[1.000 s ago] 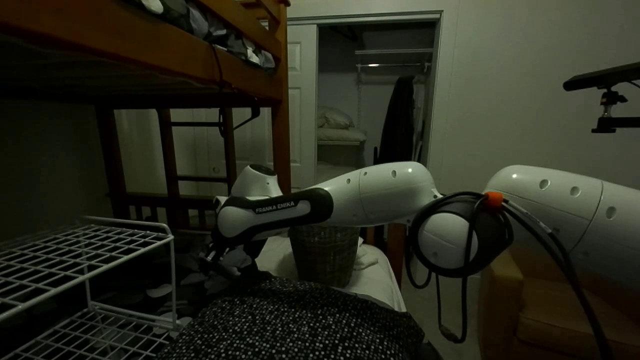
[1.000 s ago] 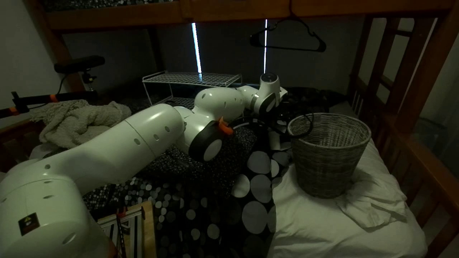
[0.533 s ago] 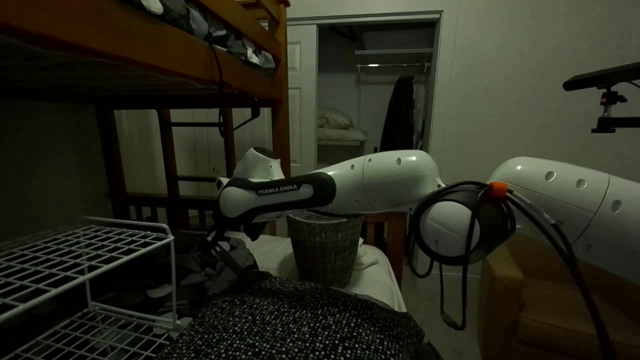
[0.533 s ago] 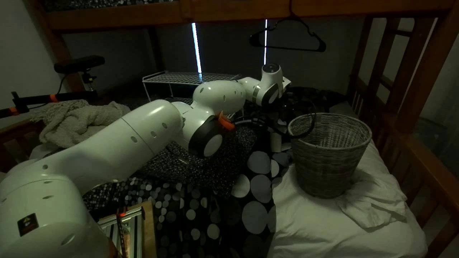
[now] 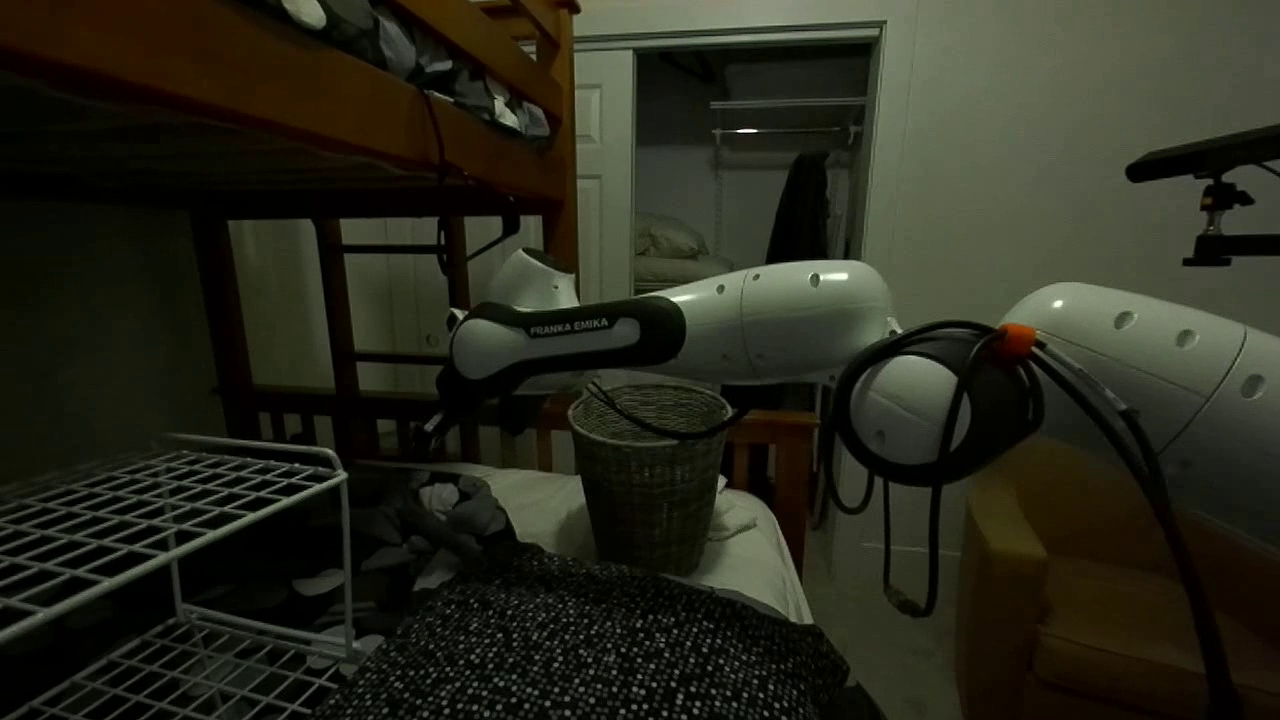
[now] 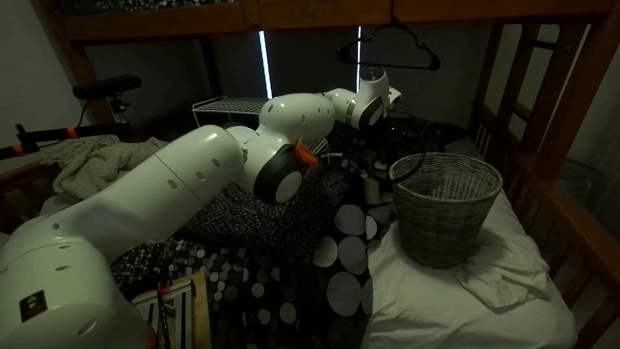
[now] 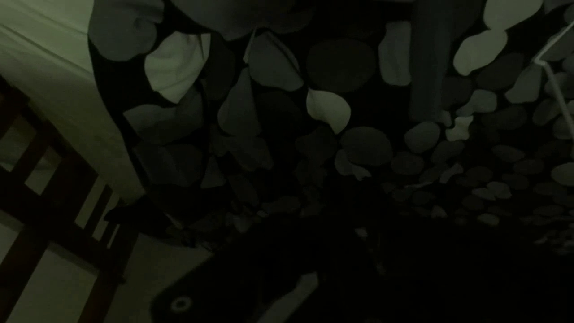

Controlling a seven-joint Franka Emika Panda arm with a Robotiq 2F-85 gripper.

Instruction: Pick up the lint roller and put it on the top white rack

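The top white rack [image 5: 190, 490] is the upper wire shelf at the left in an exterior view. It also shows behind the arm [image 6: 230, 104]. My gripper [image 5: 428, 432] hangs above the far bedding, right of the rack and left of the basket. In the wrist view the gripper [image 7: 358, 215] is almost black; its jaws and anything between them cannot be made out. I cannot identify the lint roller with certainty. A small pale upright shape [image 6: 372, 191] on the bedding beside the basket may be it or a printed dot.
A grey woven basket [image 5: 650, 500] stands on the white sheet, with a cable looping over its rim. The lower wire shelf [image 5: 190, 670] is under the rack. The bunk frame [image 6: 310, 19] and a black hanger [image 6: 387, 63] are overhead. Dotted bedding [image 6: 290, 286] covers the bed.
The arm and gripper have risen steadily in both exterior views, away from the bedding. More of the basket's opening now shows below the arm. The rack and basket have not moved.
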